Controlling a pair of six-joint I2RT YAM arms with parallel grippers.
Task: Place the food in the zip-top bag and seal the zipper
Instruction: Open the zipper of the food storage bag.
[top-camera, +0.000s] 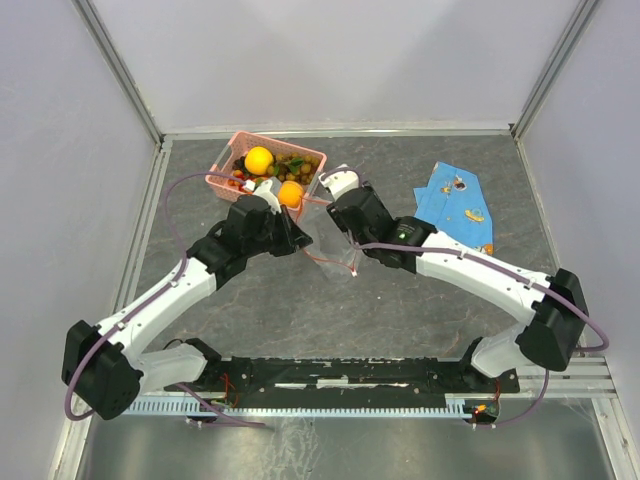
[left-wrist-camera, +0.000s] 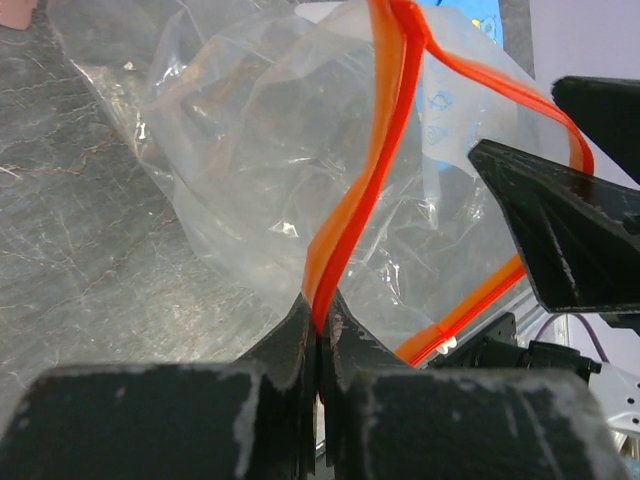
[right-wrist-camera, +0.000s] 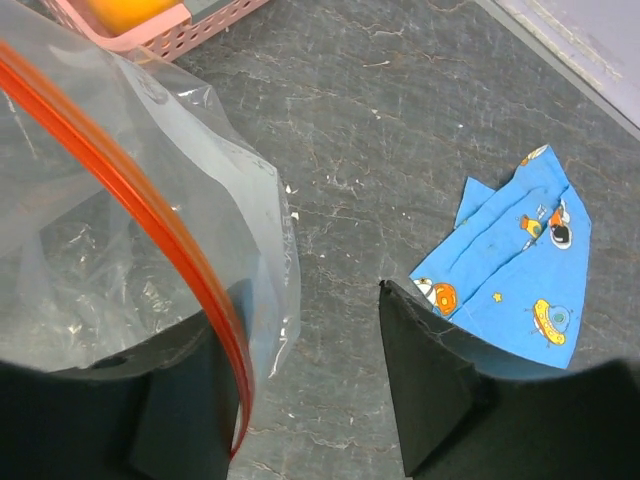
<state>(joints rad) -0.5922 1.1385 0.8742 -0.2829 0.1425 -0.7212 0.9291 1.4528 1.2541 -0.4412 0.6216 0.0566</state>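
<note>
The clear zip-top bag (left-wrist-camera: 250, 170) (top-camera: 330, 252) hangs between my two grippers, just in front of the basket. My left gripper (left-wrist-camera: 320, 312) is shut on its red zipper (left-wrist-camera: 352, 215), which rises from the jaws and curves away. A small white tab (left-wrist-camera: 447, 343) sits on the strip's far run. My right gripper (right-wrist-camera: 300, 310) is open; the zipper (right-wrist-camera: 150, 215) and bag edge drape over its left finger (right-wrist-camera: 185, 410), reaching in between the fingers. The food lies in the pink basket (top-camera: 228, 160): a yellow lemon (top-camera: 259, 159), an orange fruit (top-camera: 290, 193) and darker grapes (top-camera: 296, 165).
A blue printed cloth (top-camera: 452, 205) lies on the dark table at the right, also near my right finger (right-wrist-camera: 520, 255). The pink basket's corner (right-wrist-camera: 190, 25) is just beyond the bag. Grey walls enclose the table on three sides.
</note>
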